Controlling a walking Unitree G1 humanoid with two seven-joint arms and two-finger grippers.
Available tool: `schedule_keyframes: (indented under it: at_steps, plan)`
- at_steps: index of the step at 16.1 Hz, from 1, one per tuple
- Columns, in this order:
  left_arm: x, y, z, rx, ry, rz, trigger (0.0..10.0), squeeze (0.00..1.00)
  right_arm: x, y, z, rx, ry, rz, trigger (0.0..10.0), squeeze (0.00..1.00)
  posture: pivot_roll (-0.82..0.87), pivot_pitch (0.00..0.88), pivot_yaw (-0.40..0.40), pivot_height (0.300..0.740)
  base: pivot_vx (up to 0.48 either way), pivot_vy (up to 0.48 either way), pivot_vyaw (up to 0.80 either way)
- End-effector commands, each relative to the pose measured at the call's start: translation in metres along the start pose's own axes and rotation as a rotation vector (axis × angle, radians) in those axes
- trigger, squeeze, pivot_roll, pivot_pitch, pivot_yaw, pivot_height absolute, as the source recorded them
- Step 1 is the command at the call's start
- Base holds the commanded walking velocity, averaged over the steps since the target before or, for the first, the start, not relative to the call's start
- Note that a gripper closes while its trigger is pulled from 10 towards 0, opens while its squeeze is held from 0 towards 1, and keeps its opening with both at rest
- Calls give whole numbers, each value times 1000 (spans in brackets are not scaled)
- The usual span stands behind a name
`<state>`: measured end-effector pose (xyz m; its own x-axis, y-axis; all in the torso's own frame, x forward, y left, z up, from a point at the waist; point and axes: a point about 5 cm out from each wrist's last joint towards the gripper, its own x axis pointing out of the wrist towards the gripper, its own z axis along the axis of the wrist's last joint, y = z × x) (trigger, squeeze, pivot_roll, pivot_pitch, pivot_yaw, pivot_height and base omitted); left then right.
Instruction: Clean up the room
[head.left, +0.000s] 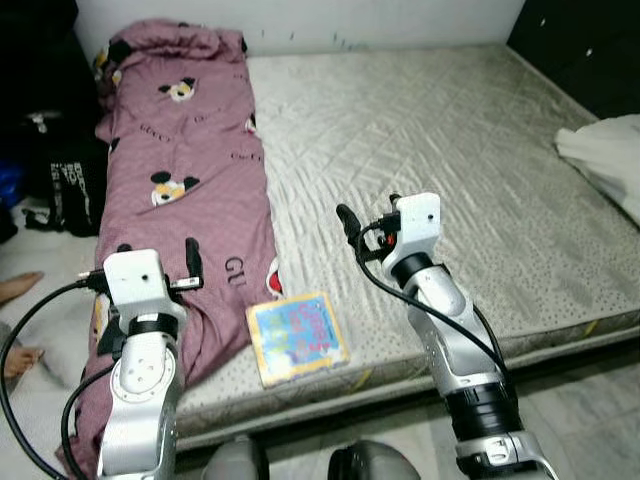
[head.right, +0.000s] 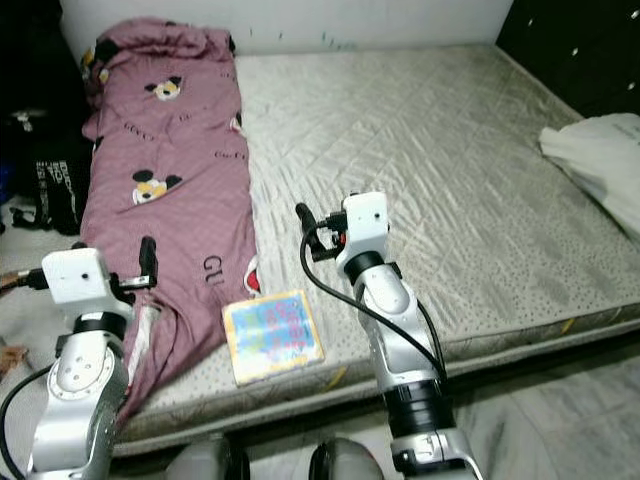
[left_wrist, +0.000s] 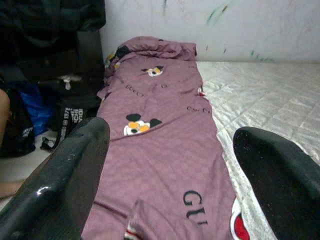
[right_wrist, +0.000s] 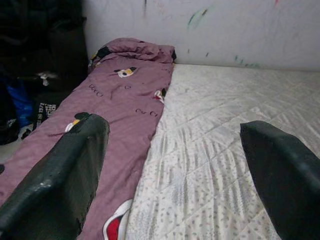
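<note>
A mauve duvet printed with cartoon mice lies lengthwise along the left side of a bare quilted mattress. A colourful picture book rests flat near the mattress's front edge, beside the duvet. My left gripper hovers over the near end of the duvet, open, with nothing between its fingers. My right gripper is held over the mattress just beyond the book, also open and holding nothing. A white pillow sits at the right edge of the mattress.
Black bags stand on the floor left of the bed, with a person's bare foot nearby. A dark headboard rises at the back right. Grey floor runs along the bed's front.
</note>
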<state>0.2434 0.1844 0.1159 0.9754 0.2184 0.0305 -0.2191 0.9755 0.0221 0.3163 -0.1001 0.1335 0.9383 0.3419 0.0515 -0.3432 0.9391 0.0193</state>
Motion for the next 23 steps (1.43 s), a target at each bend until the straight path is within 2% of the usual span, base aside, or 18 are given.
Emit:
schedule_keyframes:
  at_steps: [1,3,6,9,17,20,23]
  plan:
    - [0,0,2,6,-2,8,10000,0,-1,-2,2,1,-6,-4,10000,0,-24,77,-45,645,0,0,0]
    - [1,2,2,7,-4,31,10000,0,0,-3,2,-1,-8,-1,10000,0,-25,75,-49,625,0,0,0]
    - [2,9,1,29,1,79,10000,0,0,-4,2,-4,-1,0,10000,0,-23,72,-53,625,0,0,0]
    - [1,18,-5,-8,37,136,10000,0,1,-4,0,-13,7,11,10000,0,-22,68,-58,625,0,0,0]
    - [1,14,-6,-34,45,143,10000,0,1,-4,-1,-34,19,23,10000,0,-29,71,-68,625,0,0,0]
    - [2,13,-6,-43,46,143,10000,0,1,-4,-1,-35,18,26,10000,0,-31,72,-70,590,0,0,0]
    - [3,11,-6,-67,51,135,10000,0,2,-6,0,-40,22,23,10000,0,-37,76,-71,590,0,0,0]
